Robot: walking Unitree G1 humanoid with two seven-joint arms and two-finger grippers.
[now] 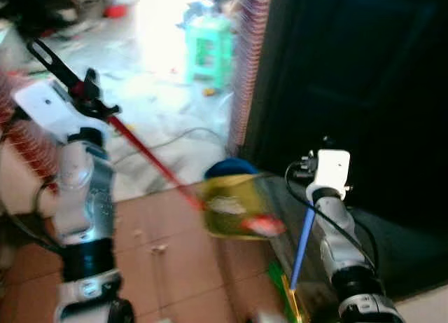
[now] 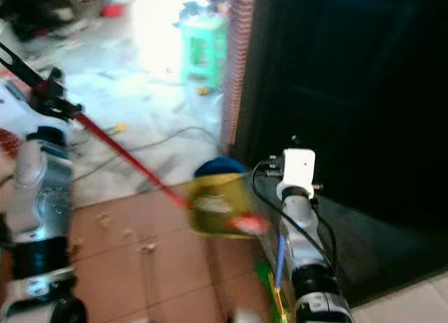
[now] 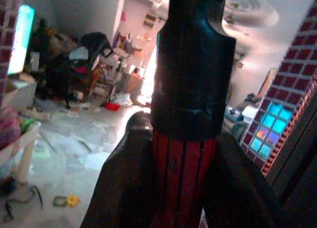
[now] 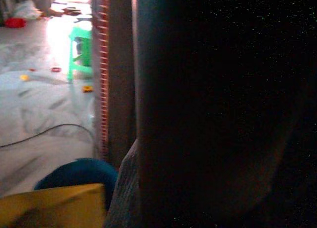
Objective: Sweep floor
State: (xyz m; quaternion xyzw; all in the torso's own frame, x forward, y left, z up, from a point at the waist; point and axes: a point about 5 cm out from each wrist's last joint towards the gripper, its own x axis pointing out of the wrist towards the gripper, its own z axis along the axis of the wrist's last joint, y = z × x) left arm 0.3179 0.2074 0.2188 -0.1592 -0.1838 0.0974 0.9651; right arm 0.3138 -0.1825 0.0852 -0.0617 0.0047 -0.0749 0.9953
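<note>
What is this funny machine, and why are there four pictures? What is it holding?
It is a walking robot doing housework. Two pictures come from cameras in its head, looking down at its silver arms. The other two come from cameras on its wrists. Its left hand grips a red stick that ends in a yellow dustpan. Its right arm is by a blue stick, probably a broom. On the brown tiled floor lie small crumbs. Farther off stands a green stool.
</note>
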